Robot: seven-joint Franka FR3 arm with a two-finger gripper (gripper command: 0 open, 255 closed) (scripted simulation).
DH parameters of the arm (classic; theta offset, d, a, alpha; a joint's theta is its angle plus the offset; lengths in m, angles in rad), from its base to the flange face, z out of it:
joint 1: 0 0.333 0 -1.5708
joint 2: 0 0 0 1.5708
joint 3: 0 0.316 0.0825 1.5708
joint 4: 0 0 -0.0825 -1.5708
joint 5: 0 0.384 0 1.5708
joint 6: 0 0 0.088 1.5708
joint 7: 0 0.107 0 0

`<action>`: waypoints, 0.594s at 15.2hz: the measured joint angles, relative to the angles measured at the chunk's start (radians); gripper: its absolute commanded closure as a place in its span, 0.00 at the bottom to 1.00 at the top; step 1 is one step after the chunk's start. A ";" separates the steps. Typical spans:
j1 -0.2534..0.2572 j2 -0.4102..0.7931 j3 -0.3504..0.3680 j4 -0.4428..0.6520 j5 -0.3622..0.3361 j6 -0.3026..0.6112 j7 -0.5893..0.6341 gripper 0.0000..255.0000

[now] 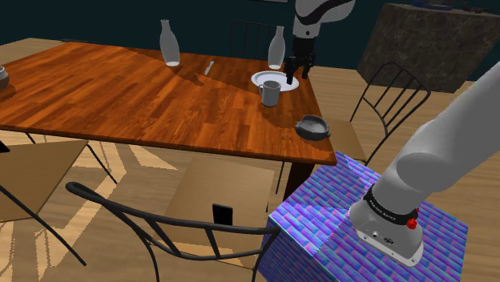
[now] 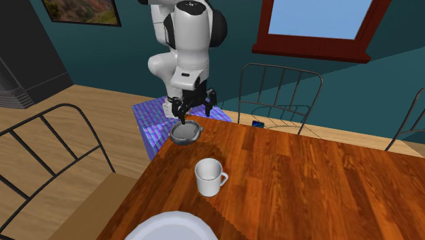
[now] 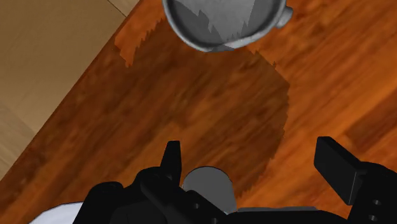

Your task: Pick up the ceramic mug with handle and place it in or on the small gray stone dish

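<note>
Gripper (image 1: pixel 300 74) spread wide, empty, up near mug (image 2: pixel 209 176)
Mug looks rigid, slick, chippable; I'd pinch the wall clear of the handle (image 2: pixel 223 180), then set it softly in dish (image 2: pixel 186 131)

Bright, even light; a dark, jagged-edged shadow lies on the wooden table (image 3: pixel 331 76).

From where I stand, the white arm (image 1: pixel 437 148) climbs from the shoulder view's lower right, arches high, and its last links hang vertical at the far side. The black tool (image 1: pixel 299 74) points straight down (the second exterior view faces the tool (image 2: pixel 195 109) head-on, under the white wrist). Its two fingers (image 3: pixel 336 167) stand well apart, spread wide.
</note>
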 measured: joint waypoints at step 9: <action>-0.042 0.337 -0.047 0.277 0.126 0.072 -0.099 0.00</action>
